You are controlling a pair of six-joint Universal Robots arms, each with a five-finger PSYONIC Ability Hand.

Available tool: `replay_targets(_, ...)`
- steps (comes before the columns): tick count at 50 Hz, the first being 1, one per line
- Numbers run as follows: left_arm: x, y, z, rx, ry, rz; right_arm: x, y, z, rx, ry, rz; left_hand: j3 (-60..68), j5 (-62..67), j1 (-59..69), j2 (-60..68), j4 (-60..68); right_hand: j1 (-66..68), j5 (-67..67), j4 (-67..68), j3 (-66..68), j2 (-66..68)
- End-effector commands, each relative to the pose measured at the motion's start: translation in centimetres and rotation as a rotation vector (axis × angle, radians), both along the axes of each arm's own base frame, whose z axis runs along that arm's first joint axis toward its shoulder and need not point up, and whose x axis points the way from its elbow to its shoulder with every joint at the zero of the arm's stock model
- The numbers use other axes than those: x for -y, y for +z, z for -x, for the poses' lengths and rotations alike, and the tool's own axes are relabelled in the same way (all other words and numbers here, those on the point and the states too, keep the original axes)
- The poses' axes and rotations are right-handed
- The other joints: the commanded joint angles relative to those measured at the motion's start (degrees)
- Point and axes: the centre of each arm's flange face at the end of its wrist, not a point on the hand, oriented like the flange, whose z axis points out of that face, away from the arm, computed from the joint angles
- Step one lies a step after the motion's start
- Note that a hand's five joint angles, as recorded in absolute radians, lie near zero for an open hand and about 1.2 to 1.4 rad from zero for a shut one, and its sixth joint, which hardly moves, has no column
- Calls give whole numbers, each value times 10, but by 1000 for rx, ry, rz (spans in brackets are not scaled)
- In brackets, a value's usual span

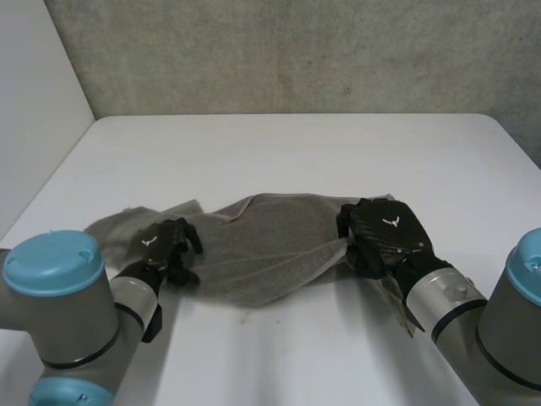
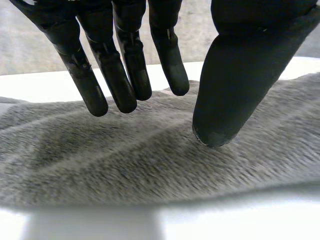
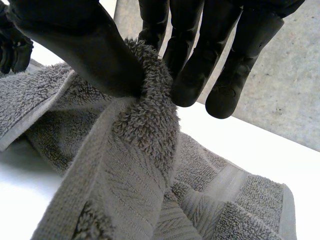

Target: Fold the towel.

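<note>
- Lying bunched on the near half of the white tabletop (image 1: 296, 152), the grey towel (image 1: 270, 249) stretches between the two hands.
- Read the right hand (image 1: 385, 233) as grasping: its thumb (image 3: 90, 55) and fingers (image 3: 195, 75) pinch a raised fold at the towel's right end.
- Read the left hand (image 1: 165, 241) as released: its fingers (image 2: 122, 85) are straight just over the towel's left part, and the thumb tip meets the pile.
- Take the long axis as running left to right across the tabletop, with the left end flat and the right end gathered.
</note>
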Motion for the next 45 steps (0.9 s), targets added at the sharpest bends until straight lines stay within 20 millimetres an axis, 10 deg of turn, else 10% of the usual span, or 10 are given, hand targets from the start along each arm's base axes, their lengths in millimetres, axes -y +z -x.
replay_targets(1,-10,-1,-2,2,-19,-15,1,0,0,1,1,2,14,12,14,14,14,31,30,33,36,44)
replay_targets(17,1,-20,2,170,-79,55,2,-2,0,-5,3,-4,33,31,33,33,33,31,30,33,36,44)
replay_targets(19,6,-21,5,173,-81,86,2,-2,-1,-5,6,1,333,331,333,333,333,31,30,33,36,44)
replay_targets(21,8,-19,5,168,-77,105,3,-1,0,-10,3,6,345,343,345,345,345,31,30,33,36,44)
replay_targets(25,10,-7,7,146,-75,156,14,10,6,-32,-24,61,345,343,345,345,345,31,30,33,36,44)
replay_targets(37,-30,116,2,114,-213,315,10,77,25,-253,-21,78,345,343,345,345,345,31,30,33,36,44)
replay_targets(45,-40,101,-2,252,-329,66,2,79,29,-422,40,-26,345,343,345,345,345,31,30,33,36,44)
